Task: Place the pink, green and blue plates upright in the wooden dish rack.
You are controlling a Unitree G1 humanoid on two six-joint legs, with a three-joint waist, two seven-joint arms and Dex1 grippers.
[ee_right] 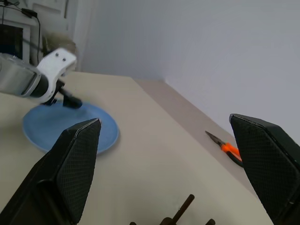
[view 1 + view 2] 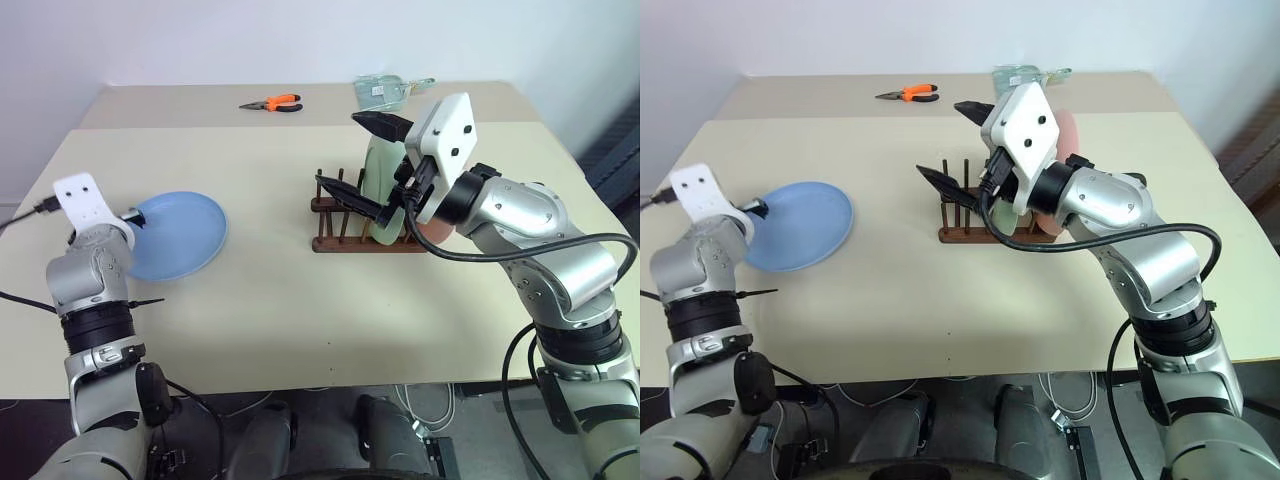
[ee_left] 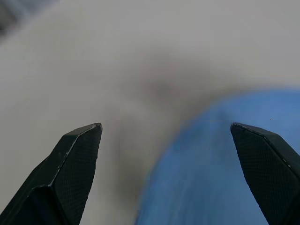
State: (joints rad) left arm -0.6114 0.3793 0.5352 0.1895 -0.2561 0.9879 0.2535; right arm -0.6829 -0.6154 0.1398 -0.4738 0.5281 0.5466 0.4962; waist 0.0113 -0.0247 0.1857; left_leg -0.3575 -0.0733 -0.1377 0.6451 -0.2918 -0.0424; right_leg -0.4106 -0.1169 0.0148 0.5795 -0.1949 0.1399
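Blue, round and flat on the beige table (image 2: 300, 330), the blue plate (image 2: 180, 235) lies just ahead of the left gripper (image 3: 166, 140), jaws wide apart over its rim. Pale green plate (image 2: 380, 165) and pink plate (image 2: 1068, 130) stand in the dark wooden dish rack (image 2: 345, 215) beneath the empty, spread right gripper (image 2: 372, 165). Next: pinch the blue rim, lift, tilt upright.

Even, bright, diffuse light falls across the beige counter (image 2: 280, 290), with only soft, faint shadows under the blue plate (image 2: 180, 235) and the wooden dish rack (image 2: 365, 243). No glare. The head views are sharp; the left wrist view is heavily smeared, the plate's edge a blue blur
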